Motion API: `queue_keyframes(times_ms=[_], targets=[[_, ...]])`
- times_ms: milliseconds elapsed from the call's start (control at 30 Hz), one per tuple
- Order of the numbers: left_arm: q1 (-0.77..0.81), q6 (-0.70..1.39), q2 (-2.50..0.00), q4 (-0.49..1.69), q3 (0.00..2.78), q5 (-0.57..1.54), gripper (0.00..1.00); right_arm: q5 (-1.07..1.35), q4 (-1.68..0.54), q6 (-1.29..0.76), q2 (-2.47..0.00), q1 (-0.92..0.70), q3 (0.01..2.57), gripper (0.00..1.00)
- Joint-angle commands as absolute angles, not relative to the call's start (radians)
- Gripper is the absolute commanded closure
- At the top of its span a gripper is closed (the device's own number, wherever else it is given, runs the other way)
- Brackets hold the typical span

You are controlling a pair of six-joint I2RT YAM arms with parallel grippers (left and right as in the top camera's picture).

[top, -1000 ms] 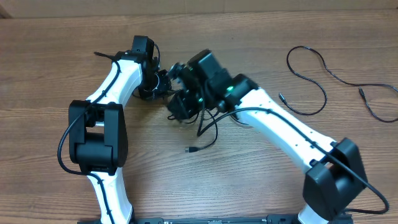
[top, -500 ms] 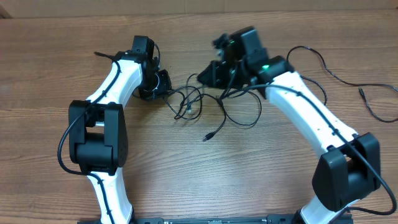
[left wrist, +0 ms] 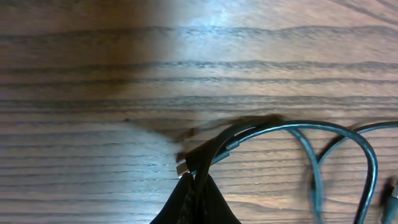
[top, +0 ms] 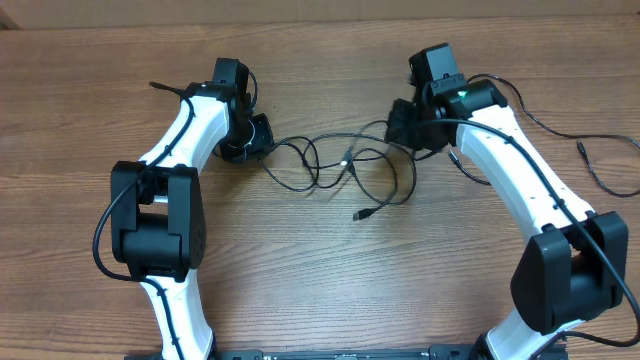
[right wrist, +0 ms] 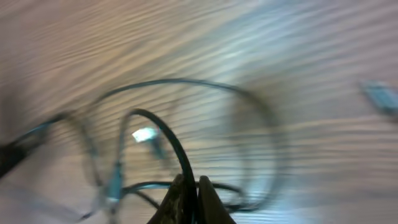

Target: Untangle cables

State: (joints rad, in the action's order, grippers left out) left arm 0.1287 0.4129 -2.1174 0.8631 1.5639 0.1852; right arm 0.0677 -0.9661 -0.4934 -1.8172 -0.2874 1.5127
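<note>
Both of my grippers are clamped shut on cord. The left gripper (left wrist: 194, 186) pinches a black strand right at its fingertips, low over the wooden table (top: 300, 290), with a small connector (left wrist: 181, 168) just beside the tips. The right gripper (right wrist: 193, 186) is closed on another strand that arcs up out of the pads. That wrist view is blurred, so I cannot tell which strand of the bundle it has.

Between the two grippers the cables (top: 340, 168) lie strung across the table in several loose, overlapping loops, no tight ball. One loose plug (top: 358, 216) trails toward me, below the loops. A separate cord (top: 582, 149) lies well apart on my right, clear of the bundle.

I judge the step in hand to be spreading the bundle so the crossings open up. To do it well, I would treat the left grip as an anchor and hold it low and steady. I would draw the right end away slowly, roughly along the line between the grippers, and watch the middle crossings. If the loops slide and widen, good. If they start to cinch into a knot, I should stop, give slack and regrip nearer the crossing. The loose plug is the likely snag point, so it needs room to slip through.
</note>
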Motion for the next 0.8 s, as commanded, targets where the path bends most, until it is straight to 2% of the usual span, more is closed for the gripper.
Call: queue_keyframes(times_ms=[0, 133, 533, 767], targets=[[0.106, 0.416, -2.106, 0.876, 1.579, 0.095, 0.96, -0.252, -1.007, -0.497, -1.778, -0.264, 1.525, 0.96], [0.079, 0.427, -2.106, 0.892, 1.579, 0.063, 0.96, -0.334, -1.039, -0.497, -1.779, -0.244, 1.525, 0.96], [-0.094, 0.508, -2.106, 0.973, 1.579, 0.061, 0.95, -0.331, -1.040, -0.498, -1.779, -0.221, 1.522, 0.96], [-0.129, 0.517, -2.106, 0.968, 1.565, 0.076, 0.95, -0.136, -0.964, -0.469, -1.779, -0.221, 1.492, 0.96]])
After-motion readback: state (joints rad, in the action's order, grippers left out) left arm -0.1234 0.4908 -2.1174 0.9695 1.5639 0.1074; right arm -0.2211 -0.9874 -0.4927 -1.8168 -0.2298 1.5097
